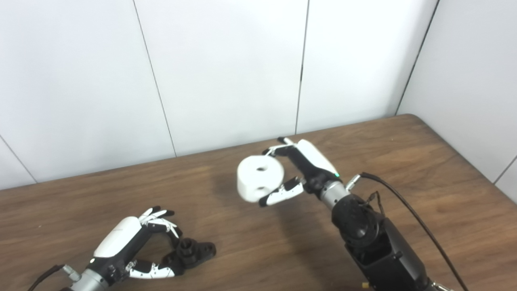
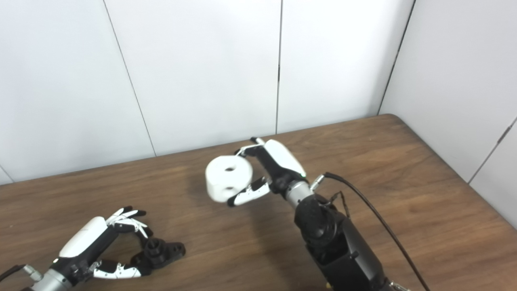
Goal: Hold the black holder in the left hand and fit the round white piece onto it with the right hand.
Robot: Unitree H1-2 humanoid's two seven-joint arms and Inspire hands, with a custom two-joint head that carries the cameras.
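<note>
Left eye: your right hand [image 1: 301, 171] was clamped on the white piece [image 1: 259, 178], held clear of the table [image 1: 424, 161], bore up, probably ready to carry to the holder [image 1: 193, 251].

Right eye: your left hand [image 2: 101, 246] curled around the holder low at the table; whether it truly gripped, you couldn't tell.

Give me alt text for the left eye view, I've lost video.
The right hand holds the round white piece up above the wooden table, while the left hand grips the black holder low at the table's near left. The two parts are well apart, not yet fitted.
</note>
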